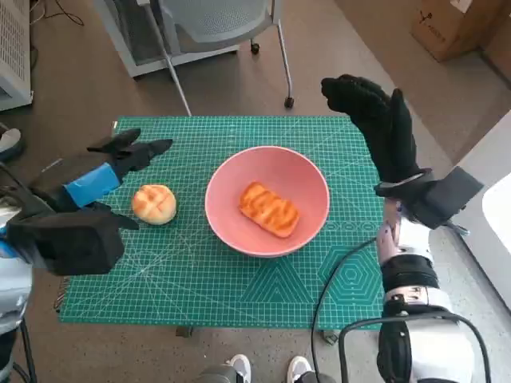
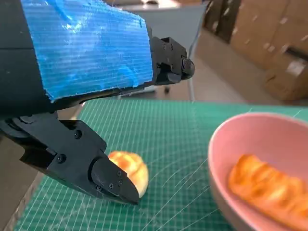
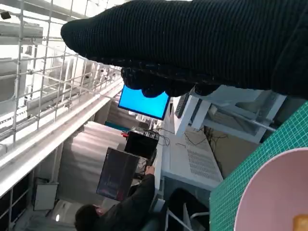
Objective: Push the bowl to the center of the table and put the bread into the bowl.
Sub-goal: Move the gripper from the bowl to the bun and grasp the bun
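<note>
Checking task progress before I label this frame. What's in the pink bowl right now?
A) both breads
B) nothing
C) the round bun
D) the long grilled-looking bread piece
D. The head view shows the long bread piece lying inside the pink bowl, while the round bun sits on the green mat outside the bowl, next to the left hand.

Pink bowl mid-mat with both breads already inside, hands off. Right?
Not quite. The head view shows only the oblong toasted bread in the pink bowl; the round golden bun sits on the green cutting mat, beside the left hand.
</note>
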`<state>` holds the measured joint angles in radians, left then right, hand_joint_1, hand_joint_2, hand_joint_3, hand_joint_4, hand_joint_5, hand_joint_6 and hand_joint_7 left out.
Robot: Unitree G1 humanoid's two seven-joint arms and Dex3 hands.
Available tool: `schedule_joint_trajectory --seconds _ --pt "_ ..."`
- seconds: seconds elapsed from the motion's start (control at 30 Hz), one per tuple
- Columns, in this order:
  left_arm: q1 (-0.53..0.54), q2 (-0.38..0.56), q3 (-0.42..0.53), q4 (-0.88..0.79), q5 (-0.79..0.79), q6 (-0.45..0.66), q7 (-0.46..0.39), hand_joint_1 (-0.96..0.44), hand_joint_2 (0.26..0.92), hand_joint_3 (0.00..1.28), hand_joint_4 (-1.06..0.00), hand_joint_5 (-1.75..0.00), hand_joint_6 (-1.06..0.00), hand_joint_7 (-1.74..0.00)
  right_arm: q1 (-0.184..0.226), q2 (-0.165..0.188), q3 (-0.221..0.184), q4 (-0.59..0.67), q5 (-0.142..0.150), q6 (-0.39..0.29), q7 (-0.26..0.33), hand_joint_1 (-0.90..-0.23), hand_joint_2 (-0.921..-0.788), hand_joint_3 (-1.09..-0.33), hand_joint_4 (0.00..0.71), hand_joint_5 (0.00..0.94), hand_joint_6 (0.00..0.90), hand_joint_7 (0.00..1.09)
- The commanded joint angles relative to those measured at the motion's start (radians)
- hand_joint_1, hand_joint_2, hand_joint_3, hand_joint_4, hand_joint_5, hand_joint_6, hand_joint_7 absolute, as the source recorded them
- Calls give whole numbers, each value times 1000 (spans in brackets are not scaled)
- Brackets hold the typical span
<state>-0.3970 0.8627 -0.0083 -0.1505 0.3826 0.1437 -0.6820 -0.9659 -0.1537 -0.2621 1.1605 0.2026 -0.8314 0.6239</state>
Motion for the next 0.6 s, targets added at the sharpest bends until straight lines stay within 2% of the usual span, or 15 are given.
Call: schedule_joint_trajectory --seconds 0.03,0.6 --pt "-38 -11 -58 68 50 -3 22 66 693 10 -5 0 -208 -32 1 -8 -3 17 7 12 11 -623 -921 -638 198 1 341 2" --pt "-191 -99 -227 382 183 -27 99 -24 709 12 -30 -8 -231 -16 6 -29 -4 16 -7 4 -2 -634 -921 -637 198 0 338 0"
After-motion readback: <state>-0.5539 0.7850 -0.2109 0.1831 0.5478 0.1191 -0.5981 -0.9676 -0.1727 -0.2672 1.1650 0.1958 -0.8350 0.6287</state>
